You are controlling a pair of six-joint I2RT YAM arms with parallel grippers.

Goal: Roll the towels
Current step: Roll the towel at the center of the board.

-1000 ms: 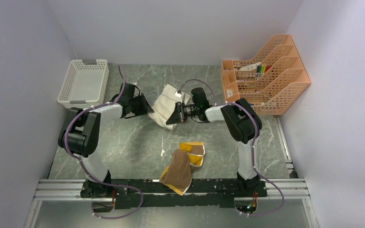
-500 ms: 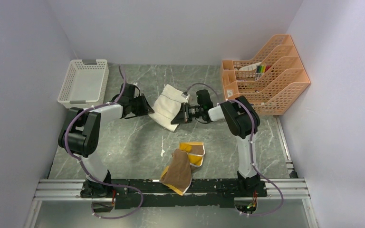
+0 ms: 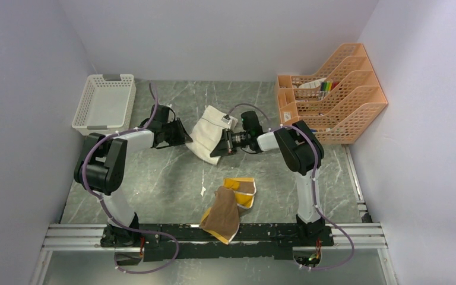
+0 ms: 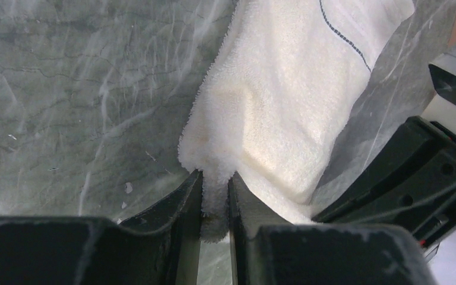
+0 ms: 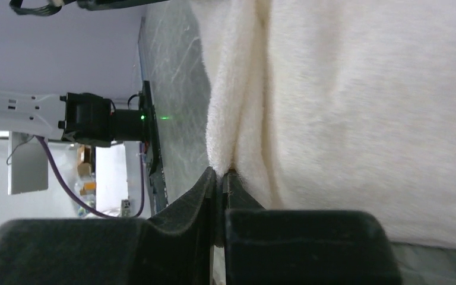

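The cream-white terry towel (image 3: 206, 133) lies folded at the table's middle back, between my two grippers. My left gripper (image 3: 184, 138) is shut on its left edge; the wrist view shows towel (image 4: 279, 113) pinched between the fingers (image 4: 215, 190). My right gripper (image 3: 219, 148) is shut on its right near edge, with a fold of towel (image 5: 356, 101) clamped at the fingertips (image 5: 221, 178). The brown towel (image 3: 221, 215) with its mustard-yellow reverse (image 3: 242, 189) lies crumpled near the front middle, untouched.
A white plastic basket (image 3: 104, 102) stands at the back left. An orange file rack (image 3: 331, 89) with pens stands at the back right. The metal rail (image 3: 214, 236) runs along the near edge. Walls close in on both sides.
My right gripper has rotated slightly but stayed nearly in place; the towel lies much as before. The left arm has barely moved.
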